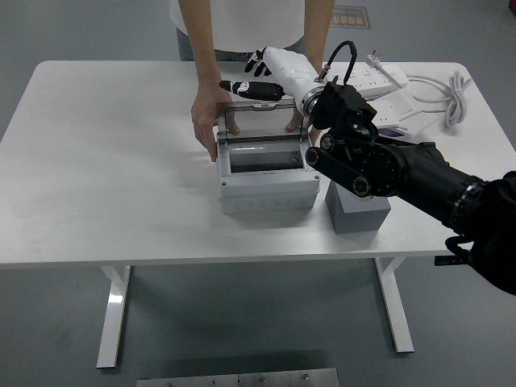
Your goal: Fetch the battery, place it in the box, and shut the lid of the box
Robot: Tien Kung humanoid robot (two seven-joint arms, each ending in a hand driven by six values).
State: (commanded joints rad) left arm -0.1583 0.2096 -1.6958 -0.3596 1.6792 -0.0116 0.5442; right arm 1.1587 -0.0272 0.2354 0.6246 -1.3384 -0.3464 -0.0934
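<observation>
A grey box (267, 190) stands mid-table with its clear, grey-framed lid (263, 121) raised almost upright at the box's far side. The inside (266, 160) looks dark; I cannot make out the battery's shape there. My right hand (251, 81), white-gloved on a black arm, hovers just above the lid's top edge, fingers stretched out to the left and holding nothing. A person at the far side steadies the box with one hand (207, 113) at its left far corner and the other hand (293, 122) behind the lid on the right.
A grey block (357, 209) sits right of the box under my forearm. At the far right lie a white power strip (376, 76), papers (401, 114) and a coiled white cable (452, 93).
</observation>
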